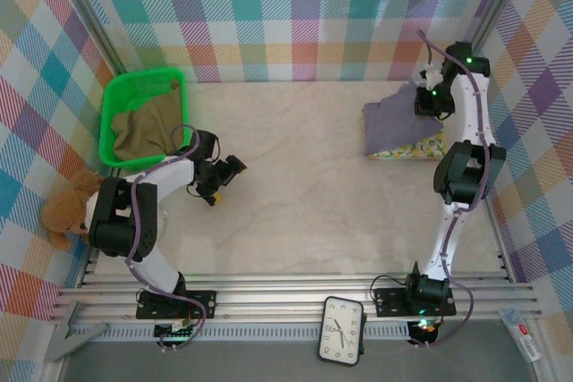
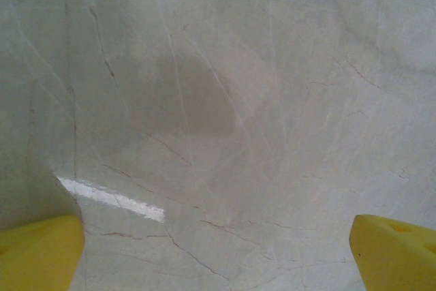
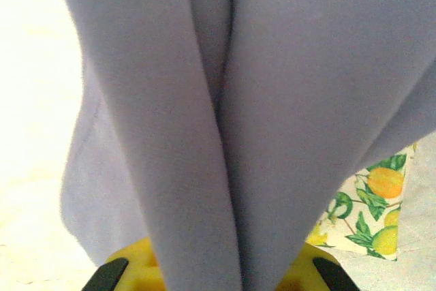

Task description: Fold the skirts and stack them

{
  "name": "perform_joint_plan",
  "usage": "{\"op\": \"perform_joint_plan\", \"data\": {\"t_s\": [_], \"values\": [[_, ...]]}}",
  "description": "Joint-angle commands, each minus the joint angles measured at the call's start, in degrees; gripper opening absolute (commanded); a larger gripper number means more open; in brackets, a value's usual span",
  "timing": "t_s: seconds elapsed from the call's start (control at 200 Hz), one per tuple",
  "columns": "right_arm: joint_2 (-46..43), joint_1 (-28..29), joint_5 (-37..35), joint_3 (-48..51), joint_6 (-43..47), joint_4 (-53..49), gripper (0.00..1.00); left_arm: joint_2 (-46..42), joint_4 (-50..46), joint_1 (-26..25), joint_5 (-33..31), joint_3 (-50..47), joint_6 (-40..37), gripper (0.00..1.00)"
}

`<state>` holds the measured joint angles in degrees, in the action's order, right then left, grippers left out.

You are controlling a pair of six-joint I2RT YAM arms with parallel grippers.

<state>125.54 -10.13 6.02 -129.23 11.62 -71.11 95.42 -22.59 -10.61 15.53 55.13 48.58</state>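
Pastel-checked walls enclose a pale, marble-patterned desk (image 1: 304, 167). At its far right a plain grey-lavender cloth skirt (image 1: 392, 121) is gripped in the right jaws, which are clenched on a gathered fold. In the right wrist view the cloth is seen hanging in soft lobes over the yellow fingers (image 3: 136, 267). Beneath it a folded white skirt printed with lemons and green leaves (image 1: 407, 149) is laid flat on the desk, partly overlapped by the grey one. A plain olive-khaki skirt (image 1: 148, 131) is bunched inside a bright green plastic basket (image 1: 143, 78) at the far left. The left jaws are released wide and are held over bare desk just beside the basket, with nothing between them. All three garments are judged light, limp and liable to slump or slide out of a fold. A hem or waistband edge is therefore best taken, and the cloth smoothed flat before it is let go.
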Motion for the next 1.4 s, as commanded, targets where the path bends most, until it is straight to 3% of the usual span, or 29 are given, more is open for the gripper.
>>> {"op": "perform_joint_plan", "data": {"t_s": [0.0, 0.39, 0.475, 0.68, 0.735, 0.77, 0.78, 0.93, 1.115, 1.285, 1.395], "values": [[2.6, -1.1, 3.3, 1.9, 2.4, 4.0, 0.00, 0.6, -1.8, 0.5, 0.6, -0.1, -0.5, 1.00], [3.4, -2.8, 2.7, 6.9, 0.5, 10.5, 0.00, 1.1, -1.6, 0.5, 0.9, -0.5, -1.0, 1.00], [2.1, -2.7, 2.1, 7.9, 0.5, 11.7, 0.06, 1.3, -1.7, 0.5, 1.6, 0.3, -1.3, 1.00], [-4.5, -2.6, -2.6, 12.6, -2.3, 15.7, 0.41, -1.1, -3.0, 0.5, 1.1, 1.6, -1.9, 1.00], [-7.4, -2.5, -4.0, 14.8, -4.1, 17.1, 0.63, -2.0, -3.5, 0.5, 0.7, 2.0, -2.1, 1.00], [-9.3, -2.4, -4.3, 16.6, -5.2, 18.0, 0.96, -2.5, -4.0, 0.5, 0.4, 2.3, -2.4, 1.00], [-10.0, -2.3, -4.5, 17.1, -5.5, 18.3, 1.00, -2.6, -4.2, 0.5, 0.4, 2.4, -2.4, 1.00], [-18.9, -0.5, -6.8, 25.4, -12.8, 21.5, 0.99, -4.5, -6.2, 0.5, -1.4, 4.8, -3.3, 1.00], [-29.4, 5.9, -2.4, 37.3, -22.8, 26.9, 0.99, -7.7, -6.1, 0.6, -5.3, 7.0, -2.7, 1.00], [-39.0, 14.5, -1.6, 51.4, -31.2, 39.6, 0.99, -8.9, -10.2, 1.3, -12.7, 14.0, -6.1, 1.00], [-41.3, 16.8, -1.0, 57.1, -38.1, 44.0, 0.99, -8.6, -15.4, 4.0, -18.7, 19.6, -9.6, 1.00]]}}
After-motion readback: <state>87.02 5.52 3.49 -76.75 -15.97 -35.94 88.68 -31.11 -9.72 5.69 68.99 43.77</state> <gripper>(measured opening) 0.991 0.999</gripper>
